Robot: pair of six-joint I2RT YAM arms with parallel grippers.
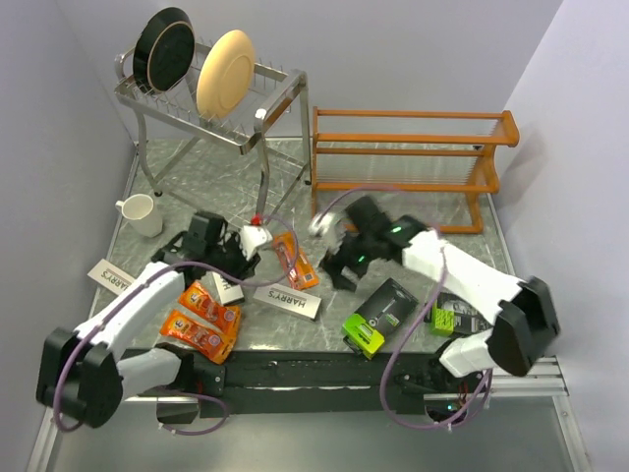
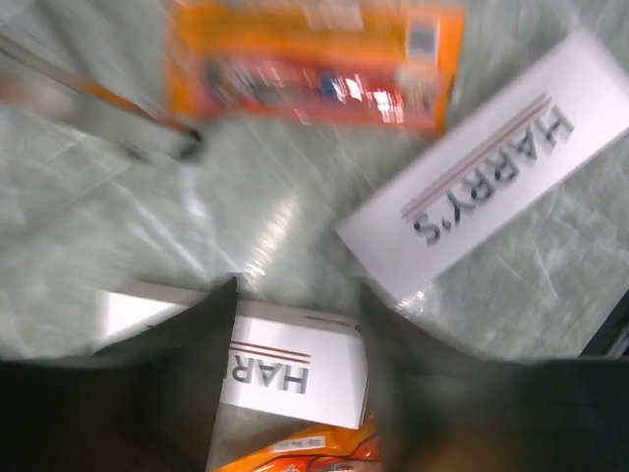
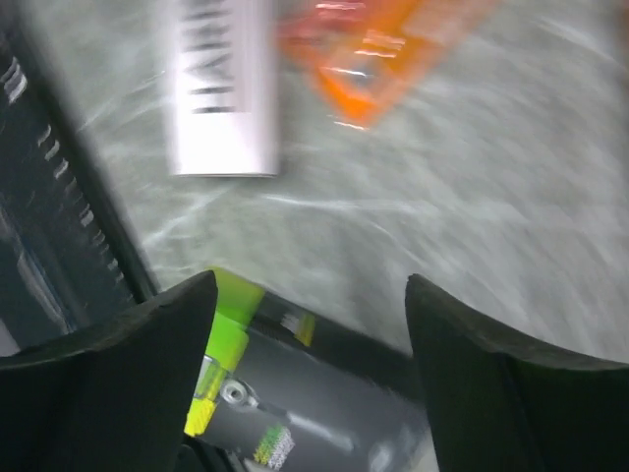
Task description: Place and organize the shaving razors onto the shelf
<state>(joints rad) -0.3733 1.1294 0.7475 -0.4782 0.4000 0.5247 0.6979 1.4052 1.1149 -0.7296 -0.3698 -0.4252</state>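
Left tool (image 2: pixel 297 300): one, released. Its fingers are parted with nothing clamped, and it hangs over a white box left of centre in the top view.
Right tool (image 3: pixel 307 285): one, released. Its fingers are spread wide with nothing between them, and it hangs over the counter (image 1: pixel 197 187) at mid-frame. A lime-edged pack shows below it in its blurred wrist view.
Orange packs: three, all flat on the counter. One orange pack (image 1: pixel 194 336) lies at lower left, a second (image 1: pixel 203 305) touches it just above, and a third (image 1: pixel 296 260) lies at centre between the two tools.
Black-and-lime packs: two, both on the counter at lower right. One black-and-lime pack (image 1: pixel 378 317) is near centre, and the second pack (image 1: pixel 457 317) is just beside the right arm.
White HARRY'S boxes: three, on the counter. One white box (image 1: pixel 287 301) is at centre, one (image 1: pixel 228 287) is under the left tool, and one (image 1: pixel 113 277) is at the left edge.
Razor packs in all: eight counted, all on the counter.
Mug (image 1: pixel 140 214): one, white, at middle left.
Shelf (image 1: pixel 408 140): one, orange-brown with three tiers, at upper right by the far wall, well apart from the packs.
Silver rack (image 1: pixel 280 93): one, at upper left. It holds two plates on edge, a black plate (image 1: pixel 162 47) and a cream plate (image 1: pixel 226 72).
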